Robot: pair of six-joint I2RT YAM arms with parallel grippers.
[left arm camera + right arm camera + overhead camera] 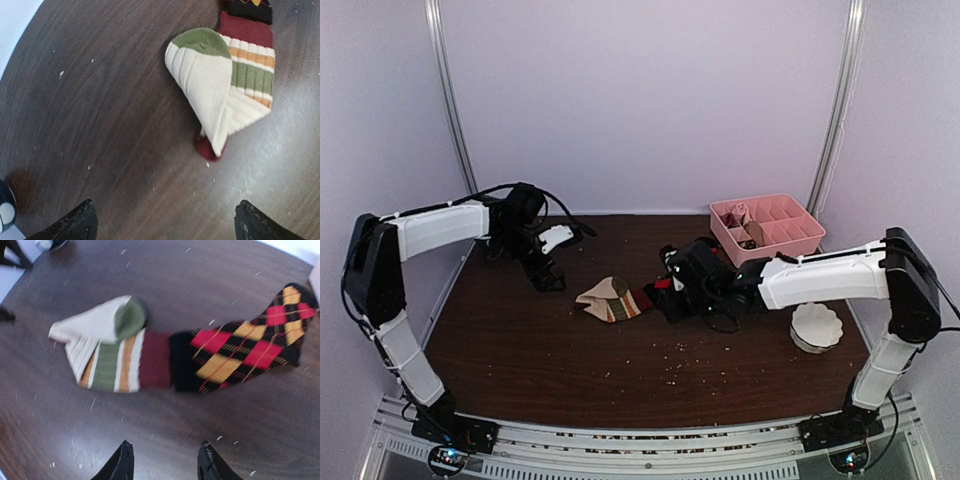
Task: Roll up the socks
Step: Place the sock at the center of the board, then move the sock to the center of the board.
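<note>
The two socks lie end to end in the middle of the dark table. The beige-tan striped sock (608, 299) (220, 85) (107, 347) has its toe end folded over itself. Its maroon cuff meets the black argyle sock (245, 347) (653, 293), whose edge shows at the top of the left wrist view (248, 7). My left gripper (548, 277) (167, 225) hangs wide open to the left of the beige sock, nothing between its fingers. My right gripper (670, 300) (165, 462) is open just beside the argyle sock, touching neither sock.
A pink divided tray (768, 228) stands at the back right. A white bowl (817, 326) sits near the right arm. Pale crumbs are scattered over the table (620, 370). A grey wall closes the back.
</note>
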